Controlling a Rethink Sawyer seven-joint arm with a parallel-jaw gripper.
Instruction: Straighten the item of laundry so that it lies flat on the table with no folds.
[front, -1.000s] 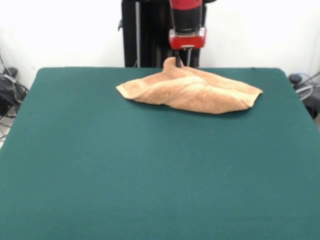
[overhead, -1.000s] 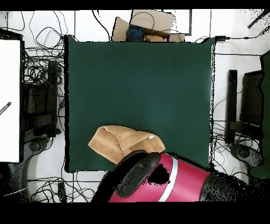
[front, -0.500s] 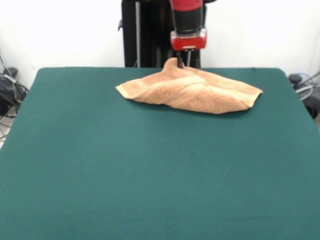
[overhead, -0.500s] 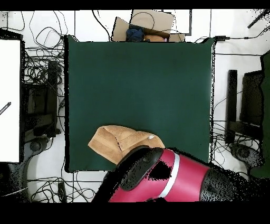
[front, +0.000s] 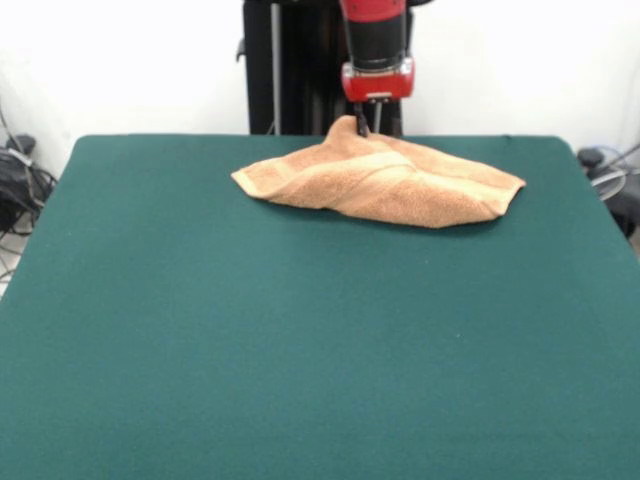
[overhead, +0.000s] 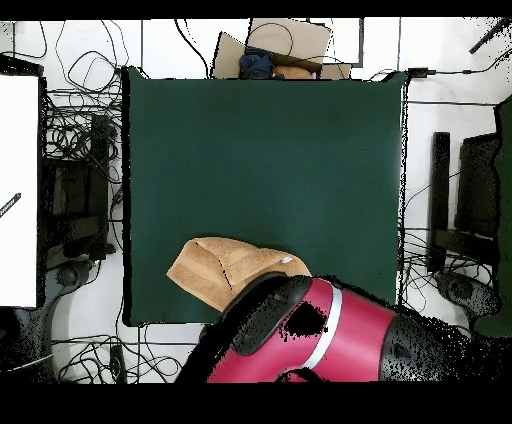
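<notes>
Green table (front: 300, 340) — rumpled towel (front: 385, 183) stretched along far edge.

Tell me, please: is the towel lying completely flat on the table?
No. In the front view the towel is bunched with folds, and one part rises to a peak at the gripper.

The towel (front: 385, 180) is rough, looped terry cloth, the table (front: 300, 340) a matt, felt-like green
</notes>
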